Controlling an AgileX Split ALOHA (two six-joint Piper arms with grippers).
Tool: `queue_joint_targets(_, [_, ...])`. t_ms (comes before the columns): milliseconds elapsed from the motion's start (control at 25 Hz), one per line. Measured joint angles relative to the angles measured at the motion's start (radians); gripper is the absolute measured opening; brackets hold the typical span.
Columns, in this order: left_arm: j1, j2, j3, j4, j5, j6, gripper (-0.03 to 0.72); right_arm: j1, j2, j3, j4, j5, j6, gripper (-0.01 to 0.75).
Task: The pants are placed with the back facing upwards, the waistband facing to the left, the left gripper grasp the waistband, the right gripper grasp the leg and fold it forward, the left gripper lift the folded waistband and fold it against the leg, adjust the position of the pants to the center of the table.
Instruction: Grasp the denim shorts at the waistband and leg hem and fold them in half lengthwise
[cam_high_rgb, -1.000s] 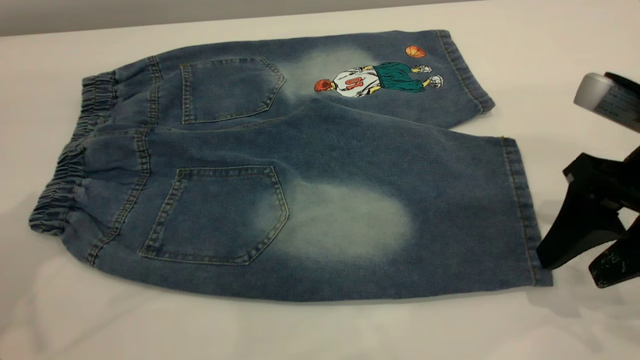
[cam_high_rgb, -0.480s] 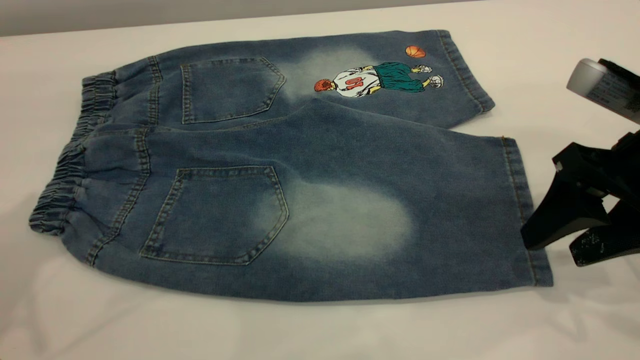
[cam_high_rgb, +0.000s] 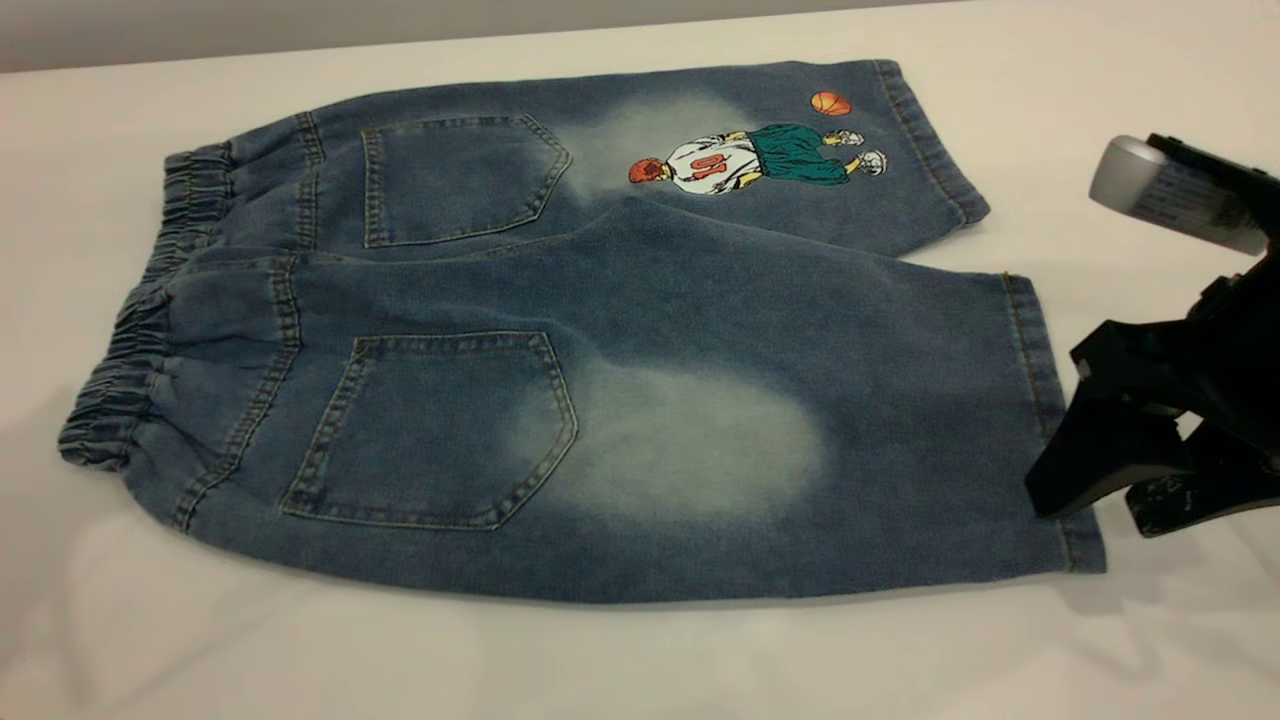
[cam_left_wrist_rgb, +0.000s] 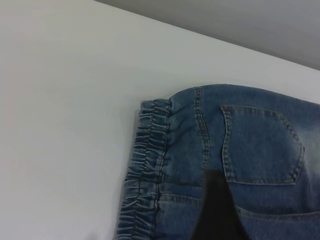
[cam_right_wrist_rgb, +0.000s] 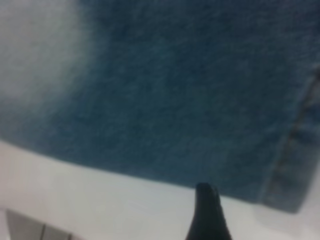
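While the desk spreads wide and white under everything, I see the pants lying flat on it, back up, waistband at my left. The leg (the one with the pale patch) lies nearest. My right tool stands spread at its hem. I cannot tell my left tool's state.

Pants: washed denim cloth, matt, twill grain, pale faded patches; gathered elastic waistband at left of frame; tan topstitching on pockets and hems. Cartoon print, upper right of frame: flat, smooth colour. Table: smooth, matt, off-white. Right gripper: matt black plastic, silver-grey cylinder with satin sheen and paper-like label.
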Motion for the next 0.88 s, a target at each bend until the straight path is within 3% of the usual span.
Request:
queue_joint_targets(480, [0.000, 0.000, 0.000, 0.001, 0.000, 0.019, 0.435, -0.001, 0.079, -0.001, 0.000, -0.008, -0.015, 0.425])
queue_joint_targets(880, [0.000, 0.000, 0.000, 0.001, 0.000, 0.019, 0.435, 0.025, 0.079, -0.001, 0.119, -0.002, -0.126, 0.425])
